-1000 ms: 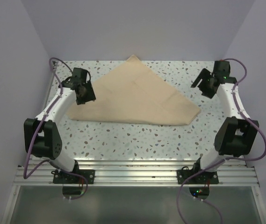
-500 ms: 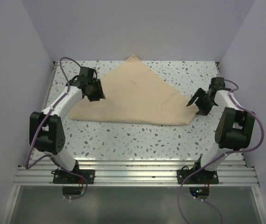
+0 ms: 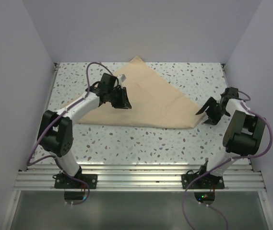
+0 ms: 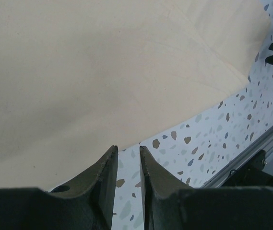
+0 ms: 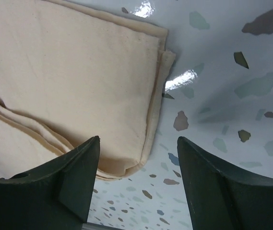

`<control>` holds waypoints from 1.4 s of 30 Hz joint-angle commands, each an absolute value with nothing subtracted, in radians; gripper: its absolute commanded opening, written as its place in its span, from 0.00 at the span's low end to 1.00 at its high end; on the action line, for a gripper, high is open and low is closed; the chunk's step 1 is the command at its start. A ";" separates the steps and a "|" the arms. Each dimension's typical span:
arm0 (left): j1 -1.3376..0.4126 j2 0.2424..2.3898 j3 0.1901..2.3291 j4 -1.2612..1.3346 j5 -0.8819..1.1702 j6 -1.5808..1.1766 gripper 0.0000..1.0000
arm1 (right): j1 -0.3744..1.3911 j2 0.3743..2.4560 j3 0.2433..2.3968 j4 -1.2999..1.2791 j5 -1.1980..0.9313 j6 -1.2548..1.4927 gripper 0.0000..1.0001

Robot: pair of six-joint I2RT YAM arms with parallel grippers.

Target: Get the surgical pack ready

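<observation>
The surgical pack [image 3: 146,100] is a tan cloth folded into a wide triangle, lying flat on the speckled table, its peak at the far side. My left gripper [image 3: 123,99] hovers over the cloth's left-middle part. In the left wrist view its fingers [image 4: 127,147] stand almost together with nothing between them, above the cloth's [image 4: 102,72] near edge. My right gripper [image 3: 205,113] is open at the cloth's right corner. In the right wrist view the layered corner [image 5: 78,72] lies just ahead of its spread jaws [image 5: 138,139], untouched.
Lilac walls close in the table on the left, back and right. An aluminium rail [image 3: 136,175] runs along the near edge by the arm bases. Bare speckled tabletop [image 3: 141,143] lies between the cloth and the rail.
My left gripper has swung right from the cloth's left corner to over its middle. My right gripper has come down and toward the near side to the cloth's right corner.
</observation>
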State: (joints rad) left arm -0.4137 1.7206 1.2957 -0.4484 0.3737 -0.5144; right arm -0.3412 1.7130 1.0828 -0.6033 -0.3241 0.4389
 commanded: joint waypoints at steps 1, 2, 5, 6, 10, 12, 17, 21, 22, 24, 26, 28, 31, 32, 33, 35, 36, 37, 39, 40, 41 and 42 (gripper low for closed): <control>-0.426 1.727 1.347 -0.411 0.410 -0.517 0.28 | -0.341 1.752 1.074 -0.526 -0.365 0.394 0.69; -0.426 1.726 1.347 -0.414 0.407 -0.517 0.28 | -0.345 1.762 1.072 -0.514 -0.370 0.396 0.68; -0.429 1.724 1.348 -0.428 0.397 -0.509 0.29 | -0.365 1.814 1.058 -0.430 -0.406 0.433 0.66; -0.430 1.724 1.350 -0.443 0.390 -0.506 0.28 | -0.365 1.827 1.066 -0.411 -0.400 0.437 0.65; -0.428 1.715 1.370 -0.471 0.344 -0.494 0.28 | -0.368 1.874 1.077 -0.394 -0.365 0.446 0.63; -0.426 1.712 1.384 -0.489 0.313 -0.486 0.29 | -0.370 1.894 1.074 -0.381 -0.348 0.443 0.63; -0.423 1.724 1.419 -0.525 0.287 -0.471 0.30 | -0.371 1.945 1.078 -0.364 -0.330 0.423 0.61; -0.414 1.726 1.422 -0.534 0.287 -0.465 0.31 | -0.396 1.974 1.088 -0.360 -0.345 0.419 0.58; -0.413 1.732 1.431 -0.540 0.288 -0.463 0.31 | -0.400 1.958 1.080 -0.357 -0.345 0.419 0.58; -0.410 1.733 1.437 -0.551 0.282 -0.460 0.31 | -0.411 1.953 1.065 -0.339 -0.363 0.404 0.57; -0.405 1.730 1.430 -0.543 0.285 -0.462 0.31 | -0.417 1.977 1.081 -0.345 -0.370 0.410 0.55; -0.402 1.739 1.434 -0.546 0.291 -0.459 0.31 | -0.417 1.986 1.103 -0.354 -0.386 0.423 0.51; -0.397 1.740 1.437 -0.549 0.287 -0.456 0.31 | -0.419 1.980 1.098 -0.357 -0.368 0.439 0.46; -0.396 1.738 1.436 -0.549 0.288 -0.456 0.31 | -0.417 1.979 1.095 -0.356 -0.368 0.439 0.44; -0.393 1.738 1.436 -0.549 0.288 -0.454 0.31 | -0.417 1.982 1.097 -0.356 -0.370 0.439 0.43; -0.388 1.732 1.433 -0.554 0.273 -0.456 0.32 | -0.417 1.997 1.107 -0.357 -0.379 0.436 0.35; -0.382 1.729 1.430 -0.554 0.265 -0.457 0.32 | -0.419 2.002 1.111 -0.354 -0.383 0.436 0.31; -0.377 1.723 1.428 -0.554 0.262 -0.459 0.32 | -0.417 2.006 1.117 -0.353 -0.387 0.439 0.27; -0.361 1.718 1.433 -0.564 0.226 -0.466 0.32 | -0.417 2.011 1.126 -0.360 -0.387 0.440 0.21; -0.353 1.715 1.439 -0.577 0.194 -0.472 0.33 | -0.419 2.008 1.127 -0.360 -0.388 0.442 0.19; -0.330 1.713 1.446 -0.613 0.157 -0.489 0.33 | -0.417 2.003 1.127 -0.365 -0.394 0.446 0.12; -0.312 1.715 1.469 -0.639 0.071 -0.498 0.33 | -0.417 1.987 1.129 -0.371 -0.400 0.446 0.08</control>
State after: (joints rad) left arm -0.3664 1.7367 1.3975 -0.5701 0.2287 -0.4793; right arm -0.4210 1.9423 1.1442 -0.3504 -0.5247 0.4793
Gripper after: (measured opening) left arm 0.324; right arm 0.129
